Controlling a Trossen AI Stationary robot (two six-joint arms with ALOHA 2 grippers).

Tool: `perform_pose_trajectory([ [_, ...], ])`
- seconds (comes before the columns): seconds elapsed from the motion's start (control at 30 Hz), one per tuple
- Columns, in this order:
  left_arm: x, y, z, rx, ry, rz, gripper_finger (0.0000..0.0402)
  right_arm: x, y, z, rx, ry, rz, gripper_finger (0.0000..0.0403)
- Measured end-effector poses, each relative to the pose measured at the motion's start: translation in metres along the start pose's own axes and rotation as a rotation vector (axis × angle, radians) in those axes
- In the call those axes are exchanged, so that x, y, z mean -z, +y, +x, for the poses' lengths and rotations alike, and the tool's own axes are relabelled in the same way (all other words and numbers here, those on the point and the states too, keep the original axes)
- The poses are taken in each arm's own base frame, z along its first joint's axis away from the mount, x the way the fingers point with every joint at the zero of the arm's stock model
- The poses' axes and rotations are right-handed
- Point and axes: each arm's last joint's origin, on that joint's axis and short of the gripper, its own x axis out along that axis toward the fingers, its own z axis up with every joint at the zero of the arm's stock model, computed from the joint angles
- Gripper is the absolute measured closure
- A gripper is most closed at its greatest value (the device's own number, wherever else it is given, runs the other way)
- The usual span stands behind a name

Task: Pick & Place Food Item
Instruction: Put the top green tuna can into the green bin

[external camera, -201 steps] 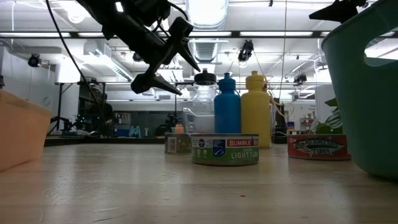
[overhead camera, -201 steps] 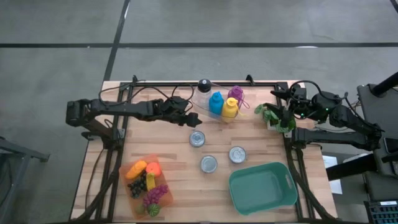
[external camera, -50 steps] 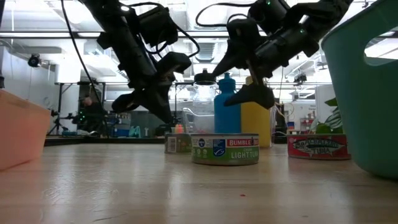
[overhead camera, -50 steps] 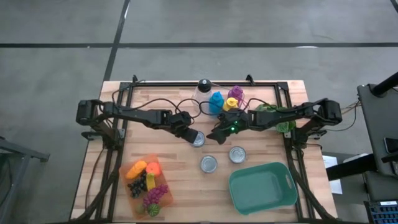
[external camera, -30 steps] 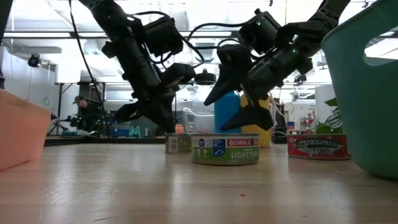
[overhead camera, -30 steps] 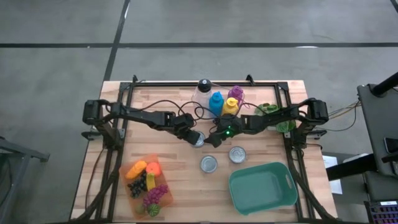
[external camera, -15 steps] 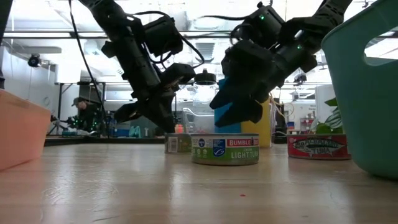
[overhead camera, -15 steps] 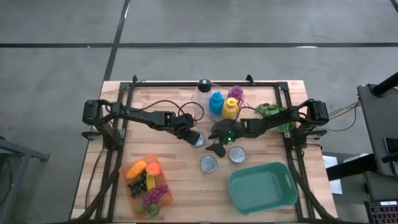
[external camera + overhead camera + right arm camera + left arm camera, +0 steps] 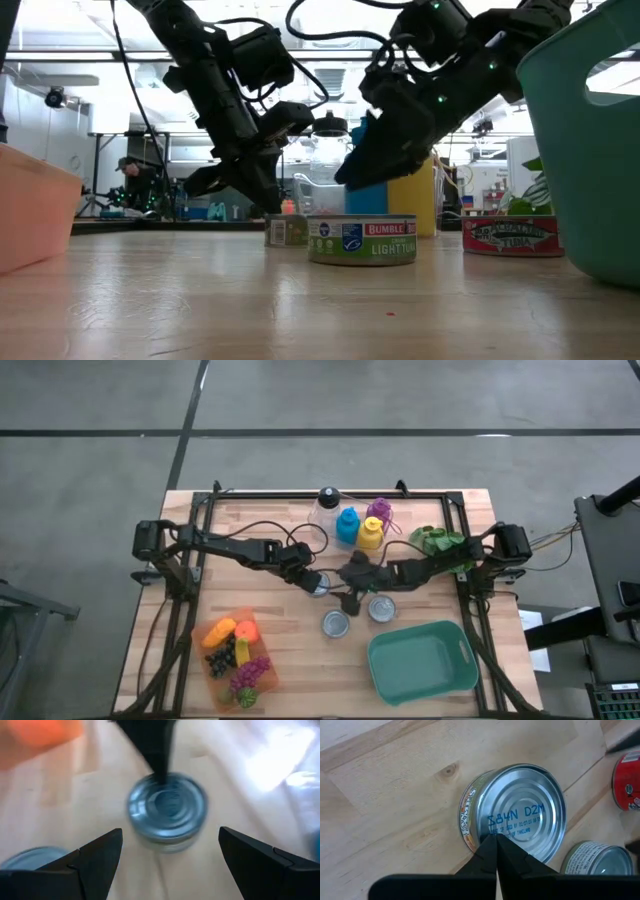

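A silver food can (image 9: pixel 319 585) stands upright on the wooden table, just left of its middle. My left gripper (image 9: pixel 309 576) is shut, with its fingertips down on the can's lid (image 9: pixel 525 810). My right gripper (image 9: pixel 349 592) hovers open just to the can's right and points at it. In the right wrist view the can (image 9: pixel 167 810) lies ahead of its two spread fingers, and the gripper (image 9: pixel 170 865) holds nothing. A green-labelled can (image 9: pixel 362 240) and a red can (image 9: pixel 510 236) stand nearer the front. My left gripper sets its shut fingertips (image 9: pixel 496 845) on the can's lid (image 9: pixel 506 826), near the rim on the left arm's side. The fingers slant down from the table's left. The can stands upright on the table.
A teal bin (image 9: pixel 422 660) sits at the front right and an orange tray of toy fruit (image 9: pixel 235 655) at the front left. Bottles (image 9: pixel 348 525) and a leafy green (image 9: pixel 437 540) stand along the back. Two more cans (image 9: pixel 336 623) (image 9: pixel 381 607) lie between the grippers and the bin.
My right gripper has swept far in from the table's right and down beside the silver can and has rolled about its own axis, staying open. The can has not moved.
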Motion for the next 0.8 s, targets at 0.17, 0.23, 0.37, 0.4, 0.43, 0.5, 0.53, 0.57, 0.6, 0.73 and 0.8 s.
perform_pose_trajectory([
  [0.17, 0.000, 0.000, 0.000, 0.000, -0.001, 0.000, 0.0400, 0.004, -0.001, 0.004, 0.095, -0.003, -0.037, 0.0074],
  [0.23, 0.000, 0.000, 0.000, 0.001, -0.001, 0.000, 0.0400, 0.007, -0.001, 0.007, 0.096, 0.005, -0.043, 0.0074],
  [0.37, 0.000, 0.000, 0.000, 0.002, -0.002, 0.000, 0.0400, 0.014, 0.002, 0.013, 0.087, 0.020, -0.053, 0.0074],
  [0.4, 0.000, 0.000, 0.000, 0.002, -0.002, 0.000, 0.0400, 0.015, 0.003, 0.015, 0.085, 0.021, -0.054, 0.0074],
  [0.43, 0.000, 0.000, 0.000, 0.002, -0.002, 0.000, 0.0400, 0.017, 0.004, 0.017, 0.083, 0.019, -0.055, 0.0074],
  [0.5, 0.000, 0.000, 0.000, 0.002, -0.002, 0.000, 0.0400, 0.019, 0.005, 0.021, 0.080, 0.018, -0.057, 0.0074],
  [0.53, 0.000, 0.000, 0.000, 0.002, -0.002, -0.001, 0.0400, 0.020, 0.006, 0.023, 0.080, 0.022, -0.058, 0.0074],
  [0.57, 0.000, 0.000, 0.000, 0.002, -0.002, -0.001, 0.0400, 0.021, 0.006, 0.026, 0.081, 0.028, -0.060, 0.0074],
  [0.6, 0.000, 0.000, 0.000, 0.002, -0.002, 0.000, 0.0400, 0.022, 0.006, 0.028, 0.083, 0.034, -0.062, 0.0074],
  [0.73, 0.000, 0.000, 0.000, 0.002, -0.002, -0.001, 0.0400, 0.023, 0.007, 0.035, 0.087, 0.043, -0.086, 0.0074],
  [0.8, 0.000, 0.000, 0.000, 0.003, -0.003, 0.000, 0.0400, 0.025, 0.008, 0.039, 0.089, 0.052, -0.096, 0.0074],
])
